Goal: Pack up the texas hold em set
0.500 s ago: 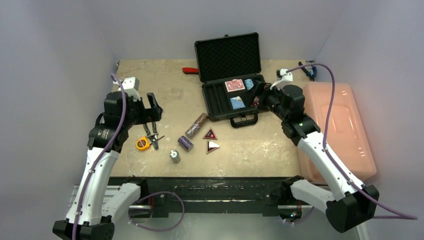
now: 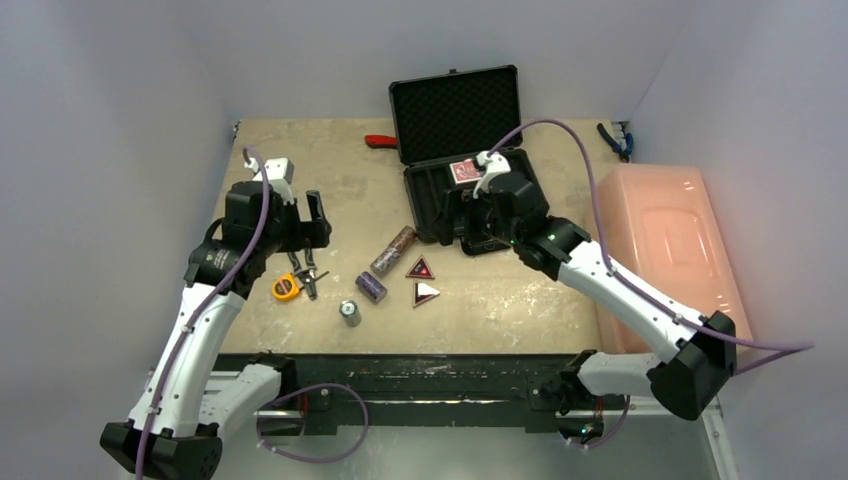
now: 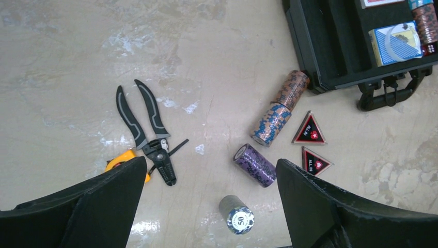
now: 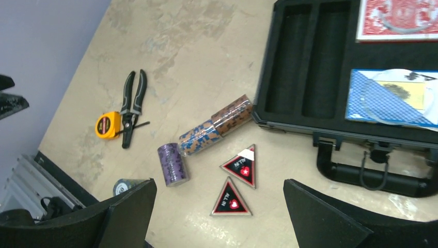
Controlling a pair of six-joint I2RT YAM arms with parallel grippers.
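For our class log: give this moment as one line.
case open, red deck, blue deck inside | chip stacks, markers on table | left end effector open, empty | right end effector open, empty

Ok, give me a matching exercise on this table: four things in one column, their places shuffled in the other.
1. purple cylindrical chip stack
2. grey cylindrical chip stack marked 50
3. blue card deck
4. yellow tape measure

A. inside the black hard briefcase
B. beside the black-handled pliers
C. nearest the table's near edge
D. beside the long blue-and-brown chip stack

Pairs: 1-D, 2-C, 3-A, 4-B
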